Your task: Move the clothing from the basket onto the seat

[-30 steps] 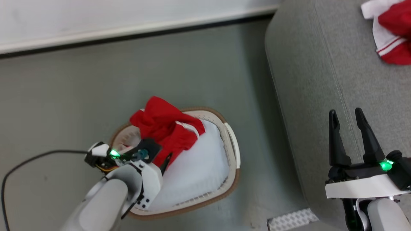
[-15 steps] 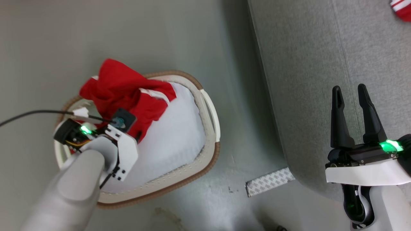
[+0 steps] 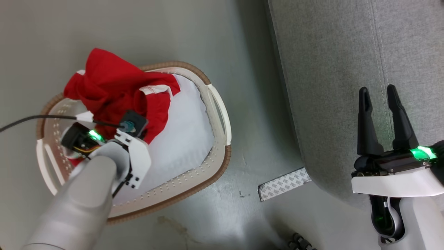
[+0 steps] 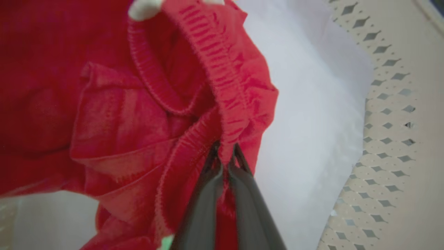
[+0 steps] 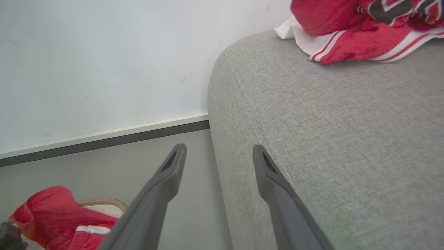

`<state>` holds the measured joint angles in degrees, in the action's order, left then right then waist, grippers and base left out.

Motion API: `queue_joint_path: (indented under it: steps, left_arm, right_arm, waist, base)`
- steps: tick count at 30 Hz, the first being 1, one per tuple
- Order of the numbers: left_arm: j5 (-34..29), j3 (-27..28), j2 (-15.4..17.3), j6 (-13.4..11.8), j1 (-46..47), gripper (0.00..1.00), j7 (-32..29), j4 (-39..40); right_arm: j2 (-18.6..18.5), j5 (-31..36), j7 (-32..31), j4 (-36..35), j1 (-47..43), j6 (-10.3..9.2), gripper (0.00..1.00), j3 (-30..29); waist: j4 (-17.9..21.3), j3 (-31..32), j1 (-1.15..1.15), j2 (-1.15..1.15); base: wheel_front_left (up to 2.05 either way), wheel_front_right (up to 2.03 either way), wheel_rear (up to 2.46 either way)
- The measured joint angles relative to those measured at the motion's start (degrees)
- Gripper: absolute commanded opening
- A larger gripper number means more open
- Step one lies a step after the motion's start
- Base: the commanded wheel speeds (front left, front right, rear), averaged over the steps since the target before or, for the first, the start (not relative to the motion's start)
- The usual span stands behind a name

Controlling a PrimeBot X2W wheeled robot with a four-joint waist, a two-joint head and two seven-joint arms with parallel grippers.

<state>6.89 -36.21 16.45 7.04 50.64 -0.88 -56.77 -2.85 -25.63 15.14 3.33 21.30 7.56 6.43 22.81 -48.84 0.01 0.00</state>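
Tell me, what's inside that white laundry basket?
A red garment lies in the basket on a white cushion, its elastic hem pinched by the left gripper. Whatever lies beneath the garment and cushion is covered.

left claw (image 4: 227,152): tips sunk in clothing (image 4: 138,104) folds
basket (image 3: 218,104): near rim hidden behind left forearm (image 3: 79,201)
seat (image 3: 329,69): edges cut off beyond right claw (image 3: 377,89)

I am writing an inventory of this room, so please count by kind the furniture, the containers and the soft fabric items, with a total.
Laundry basket: 1
Grey sofa: 1
White cushion: 1
Red clothing heaps: 2
Total: 5
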Motion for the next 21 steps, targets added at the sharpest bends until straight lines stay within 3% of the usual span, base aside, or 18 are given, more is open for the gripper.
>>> queue_joint_path:
  steps: [8,14,21]
  left_arm:
    - [4.78,0.21,-4.5,0.23,-1.7,0.0,6.79,-2.63]
    - [9.16,0.73,-6.69,0.26,-5.97,0.0,12.16,-2.68]
    - [15.3,0.87,-7.39,0.34,-10.78,0.0,14.28,1.8]
  right_arm:
    - [0.02,1.99,0.0,1.79,-0.9,0.0,1.0,-1.92]
    - [0.07,4.86,0.0,3.9,-4.13,0.0,1.0,-4.19]
    - [0.05,8.46,0.0,6.2,-8.6,0.0,1.0,-6.99]
  waist:
    - [-1.8,5.68,-0.01,0.0]
    - [-3.89,13.78,-0.01,0.0]
    - [-7.08,24.38,-0.03,0.0]
  base:
    - [0.0,0.0,0.0]
    - [0.0,0.0,0.0]
    - [0.0,0.0,0.0]
